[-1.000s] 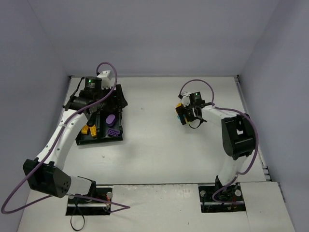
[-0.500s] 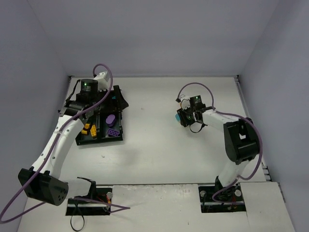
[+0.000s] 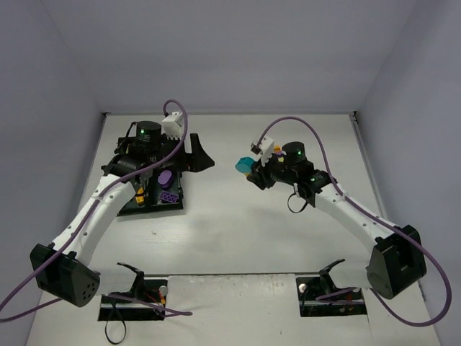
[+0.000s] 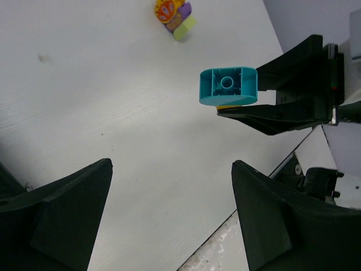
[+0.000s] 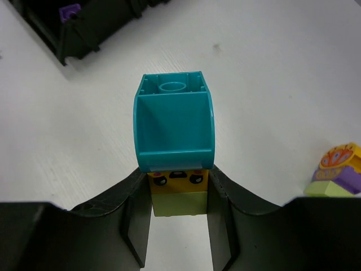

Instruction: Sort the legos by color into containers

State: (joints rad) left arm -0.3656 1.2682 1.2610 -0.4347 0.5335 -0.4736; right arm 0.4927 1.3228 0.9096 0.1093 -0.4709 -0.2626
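Right hand (image 5: 176, 176) is clamped on a three-part stack, held clear of the white bench (image 3: 238, 231) between the two arms. The cyan curved-top plastic brick (image 5: 175, 121) sits farthest from the palm. Next comes the orange printed plastic piece (image 5: 176, 179), and the yellow-green plastic brick (image 5: 176, 204) is deepest between the fingers. Left hand (image 4: 172, 166) is spread wide and empty, facing the stack from beside the black plastic four-compartment tray (image 3: 151, 208).

Judgement: the stack is mixed colour, so it needs splitting before binning. Bring the left hand square onto the cyan brick's two flat sides. Keep the right hand firm on the lower pieces and pull straight away from it. A twist could pop the orange piece loose too.

Views:
- Left wrist shows the cyan brick's hollow face with its centre tube, turned toward the open fingers. The pieces behind show only as a sliver.
- Right wrist alone gives the stacking order and the grip.
- Overhead alone shows the tray contents: purple plastic pieces (image 3: 165, 177) in one compartment and orange plastic pieces (image 3: 133, 193) in the one beside it.
- Both wrist views catch a loose orange-purple-green plastic cluster (image 4: 175, 16) lying on the bench.
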